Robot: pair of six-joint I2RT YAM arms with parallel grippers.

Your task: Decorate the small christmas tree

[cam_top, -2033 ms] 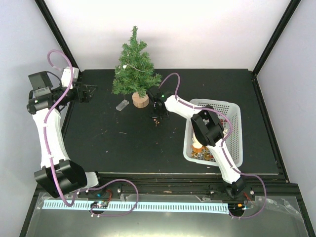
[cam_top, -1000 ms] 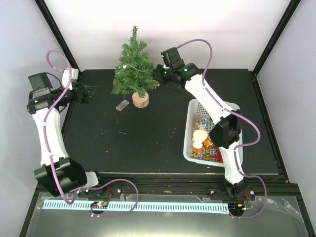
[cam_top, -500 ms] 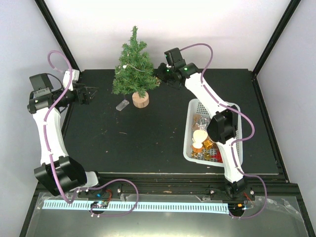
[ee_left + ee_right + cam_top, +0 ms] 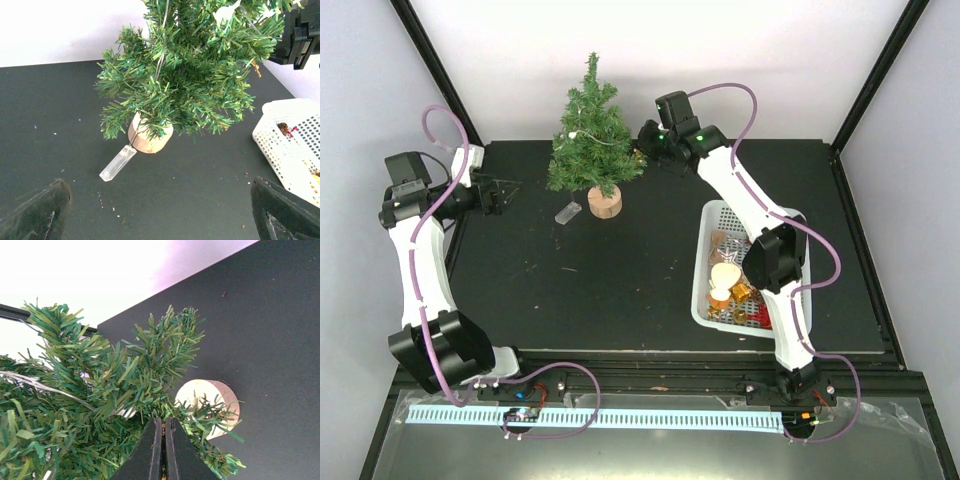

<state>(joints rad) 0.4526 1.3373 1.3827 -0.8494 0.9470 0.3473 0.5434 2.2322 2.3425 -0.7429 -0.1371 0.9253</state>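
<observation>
Well, the widest thing is the one matte black table [image 4: 620, 280], which bears everything else. Next comes the small christmas tree [image 4: 592, 140], a single dark-green bristly conifer on one round light-wood disc base [image 4: 150, 140]. It stands upright, well ahead of my left fingers and right against my right ones. A thin silver wire [image 4: 161, 50] runs down through its branches.

Off to the right of my left fingers, and behind my right ones, sits one white slotted plastic basket [image 4: 802, 290]. It holds a heap of gold, red and cream ornaments [image 4: 728, 285] too jumbled to count.

My two grippers follow. The left gripper [image 4: 505, 188] hovers near the table's left edge with its two fingers [image 4: 40, 215] spread wide, nothing between them, facing the tree. The right gripper [image 4: 163, 422] has its two fingers pressed flat together, with the tips pushed in among the tree's lower branches and the wood base just beyond them. Whether a thread is caught in that seam I cannot tell.

Smallest is one clear oblong plastic piece [image 4: 118, 163], lying flat just beside the base on the side nearer my left fingers.
</observation>
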